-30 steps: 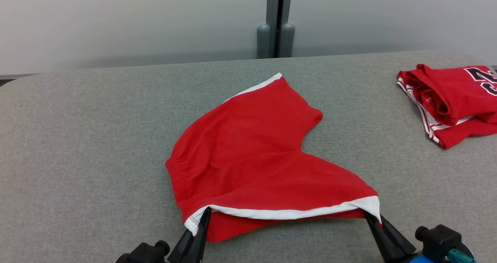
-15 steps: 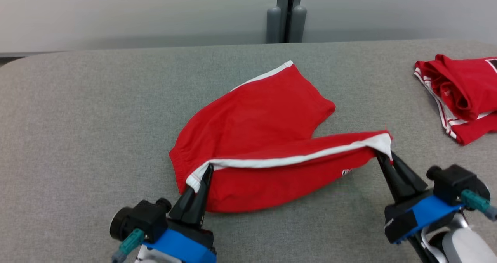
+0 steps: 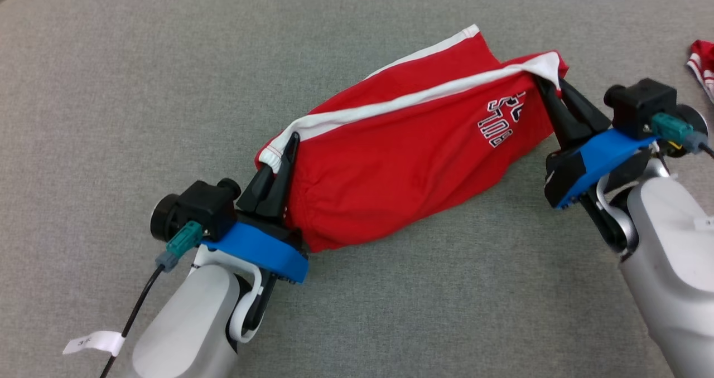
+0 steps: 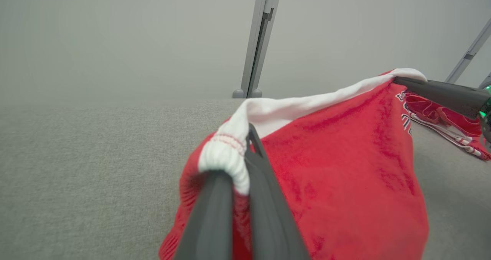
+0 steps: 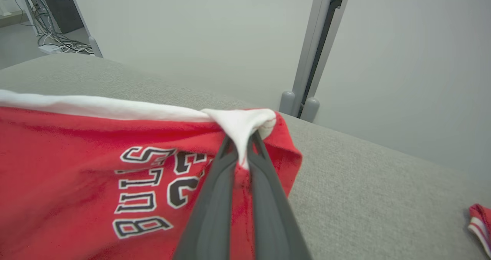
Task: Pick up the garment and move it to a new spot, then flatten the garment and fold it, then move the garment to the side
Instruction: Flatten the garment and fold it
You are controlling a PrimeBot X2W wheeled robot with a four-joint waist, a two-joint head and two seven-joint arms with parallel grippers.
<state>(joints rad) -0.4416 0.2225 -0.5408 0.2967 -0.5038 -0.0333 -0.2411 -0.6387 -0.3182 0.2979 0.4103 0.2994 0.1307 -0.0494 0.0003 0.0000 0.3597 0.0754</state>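
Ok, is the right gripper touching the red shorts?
Touching. The right wrist view shows the right gripper closed on the white hem corner of the red shorts, with the cloth pinched between its two fingers.

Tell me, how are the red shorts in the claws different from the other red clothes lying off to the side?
The red fabric shorts are stretched between the left claw and right claw, both shut on the wide white band; the crumpled red garment lies untouched on the grey table. The shorts show black-and-white lettering; the garment shows thin white stripes. Both are red with white trim.
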